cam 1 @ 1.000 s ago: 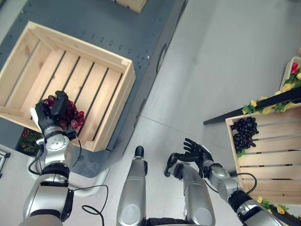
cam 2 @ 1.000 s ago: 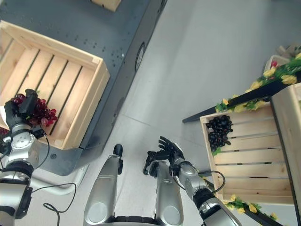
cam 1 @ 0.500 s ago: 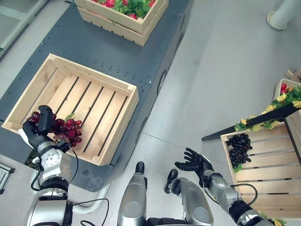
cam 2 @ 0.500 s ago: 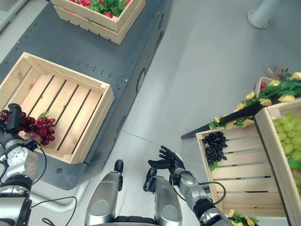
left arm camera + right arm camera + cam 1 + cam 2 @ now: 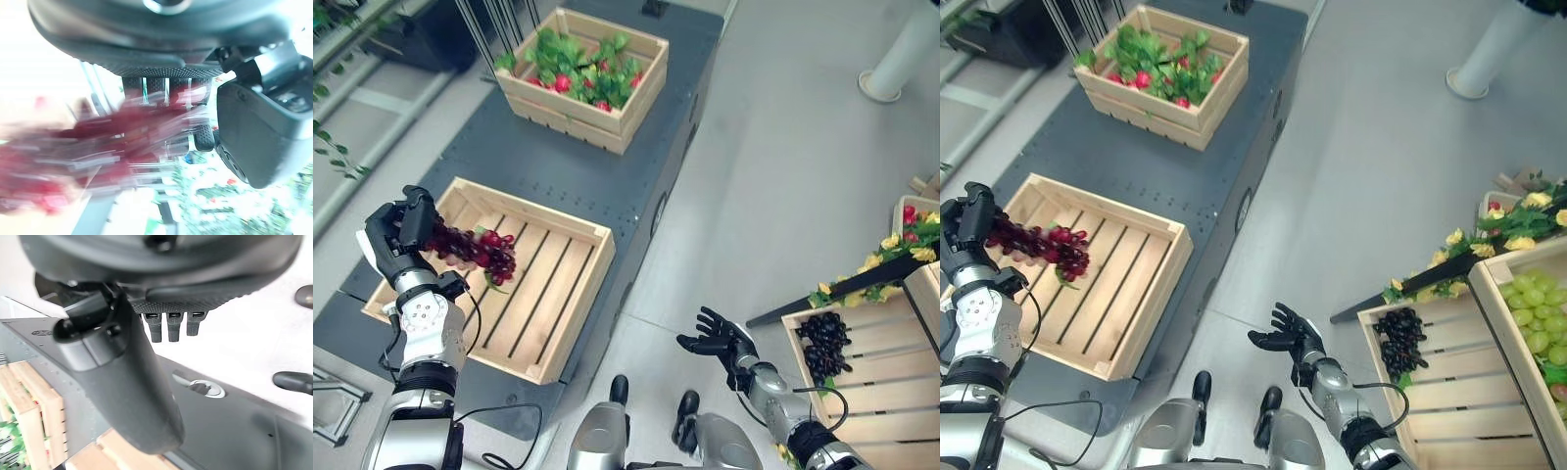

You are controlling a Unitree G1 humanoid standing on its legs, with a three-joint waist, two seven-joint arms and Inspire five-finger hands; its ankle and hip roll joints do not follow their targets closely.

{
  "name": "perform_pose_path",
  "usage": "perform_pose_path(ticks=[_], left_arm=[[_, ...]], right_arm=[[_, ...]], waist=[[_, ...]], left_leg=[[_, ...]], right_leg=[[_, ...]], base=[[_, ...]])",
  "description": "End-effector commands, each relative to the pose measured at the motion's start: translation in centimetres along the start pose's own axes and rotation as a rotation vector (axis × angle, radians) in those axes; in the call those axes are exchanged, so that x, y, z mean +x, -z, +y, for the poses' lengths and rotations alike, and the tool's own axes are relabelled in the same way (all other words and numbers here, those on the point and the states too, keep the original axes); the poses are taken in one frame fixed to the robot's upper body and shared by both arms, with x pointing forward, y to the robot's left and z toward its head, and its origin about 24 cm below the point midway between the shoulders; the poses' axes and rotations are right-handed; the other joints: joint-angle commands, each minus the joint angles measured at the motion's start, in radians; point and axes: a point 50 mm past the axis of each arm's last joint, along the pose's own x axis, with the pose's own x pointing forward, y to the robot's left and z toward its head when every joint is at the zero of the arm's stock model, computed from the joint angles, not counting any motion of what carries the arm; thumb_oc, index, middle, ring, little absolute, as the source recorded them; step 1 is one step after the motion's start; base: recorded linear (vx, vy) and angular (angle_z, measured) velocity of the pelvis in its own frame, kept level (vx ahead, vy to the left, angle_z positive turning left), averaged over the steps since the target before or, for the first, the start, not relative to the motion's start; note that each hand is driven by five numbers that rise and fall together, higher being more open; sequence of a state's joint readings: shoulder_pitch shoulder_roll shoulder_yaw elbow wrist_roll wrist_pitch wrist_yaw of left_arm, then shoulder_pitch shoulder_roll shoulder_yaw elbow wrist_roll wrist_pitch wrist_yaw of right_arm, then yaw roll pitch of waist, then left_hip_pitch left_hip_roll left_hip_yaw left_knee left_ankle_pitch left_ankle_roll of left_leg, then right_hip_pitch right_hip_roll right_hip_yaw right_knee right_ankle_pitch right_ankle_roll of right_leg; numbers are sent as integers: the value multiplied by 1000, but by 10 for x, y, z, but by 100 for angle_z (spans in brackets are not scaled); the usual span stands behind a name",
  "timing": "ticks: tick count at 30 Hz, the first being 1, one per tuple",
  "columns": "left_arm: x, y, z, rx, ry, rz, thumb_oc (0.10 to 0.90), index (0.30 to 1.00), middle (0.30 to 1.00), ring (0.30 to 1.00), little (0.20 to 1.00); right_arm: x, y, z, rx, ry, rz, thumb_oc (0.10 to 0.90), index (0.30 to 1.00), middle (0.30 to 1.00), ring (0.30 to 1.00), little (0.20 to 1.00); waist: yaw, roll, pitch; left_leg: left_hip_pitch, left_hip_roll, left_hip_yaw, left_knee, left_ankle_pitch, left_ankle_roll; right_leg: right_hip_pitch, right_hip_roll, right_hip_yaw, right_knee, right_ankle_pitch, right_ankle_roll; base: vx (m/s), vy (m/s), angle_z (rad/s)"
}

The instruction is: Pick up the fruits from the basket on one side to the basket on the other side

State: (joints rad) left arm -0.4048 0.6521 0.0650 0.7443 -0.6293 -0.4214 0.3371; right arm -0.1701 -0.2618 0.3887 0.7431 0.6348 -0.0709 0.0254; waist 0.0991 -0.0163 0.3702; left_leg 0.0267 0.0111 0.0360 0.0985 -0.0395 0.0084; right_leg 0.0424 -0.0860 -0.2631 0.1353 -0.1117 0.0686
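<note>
Item in transit: red grape bunch (image 5: 470, 250), pinched in my left hand (image 5: 399, 233) above the empty slatted crate (image 5: 563, 294), not yet released. My right hand (image 5: 717, 336) hangs spread and idle; dark grapes (image 5: 824, 343) lie in the right-side crate (image 5: 881, 377), seemingly left to move.

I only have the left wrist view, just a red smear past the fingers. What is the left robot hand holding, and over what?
Observer: The left robot hand is curled on a bunch of red grapes, which hangs over the slatted wooden crate on the dark platform.
Operator: Anything already in that crate?
Observer: Bare slats; nothing lies on them.
Operator: Where is the right robot hand?
Observer: The right robot hand is open above the floor, left of a crate with black grapes.
</note>
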Motion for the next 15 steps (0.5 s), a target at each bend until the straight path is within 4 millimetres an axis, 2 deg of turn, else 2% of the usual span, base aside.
perform_pose_path(ticks=[1, 4, 9, 12, 15], left_arm=[[12, -52, -8, 95, 121, -266, 400, 300, 300, 300, 300], [11, -59, -16, 120, 155, -291, 400, 300, 300, 300, 300], [8, -84, -43, 103, 272, -334, 400, 300, 300, 300, 300], [2, -99, -61, 88, 352, -380, 400, 300, 300, 300, 300], [-2, -108, -70, 133, 374, -433, 400, 300, 300, 300, 300]], right_arm=[[-5, 1, -8, 19, 21, -46, 800, 900, 900, 900, 900], [-7, 5, -13, 30, 37, -37, 800, 900, 900, 900, 900], [-11, 8, -22, 55, 72, -43, 800, 900, 900, 900, 900], [-12, 1, -22, 66, 76, -92, 800, 900, 900, 900, 900], [-12, -5, -18, 57, 63, -132, 800, 900, 900, 900, 900]], waist=[[-12, 29, -145], [-16, 31, -162], [-27, 35, -190], [-37, 38, -202], [-46, 41, -212]], left_leg=[[-2, -89, -10, -19, -57, 37], [14, -88, -8, -50, -48, 36], [44, -87, -1, -98, -37, 36], [61, -87, 1, -125, -31, 35], [73, -86, 5, -149, -23, 33]], right_leg=[[-9, 18, 36, -36, 24, -25], [2, 21, 39, -58, 36, -20], [19, 23, 49, -101, 62, -10], [30, 25, 58, -126, 77, -4], [37, 27, 64, -146, 89, 0]], base=[[18, -25, -8], [13, -29, -7], [-6, -30, -12], [-32, -35, -5], [-28, -34, -5]])
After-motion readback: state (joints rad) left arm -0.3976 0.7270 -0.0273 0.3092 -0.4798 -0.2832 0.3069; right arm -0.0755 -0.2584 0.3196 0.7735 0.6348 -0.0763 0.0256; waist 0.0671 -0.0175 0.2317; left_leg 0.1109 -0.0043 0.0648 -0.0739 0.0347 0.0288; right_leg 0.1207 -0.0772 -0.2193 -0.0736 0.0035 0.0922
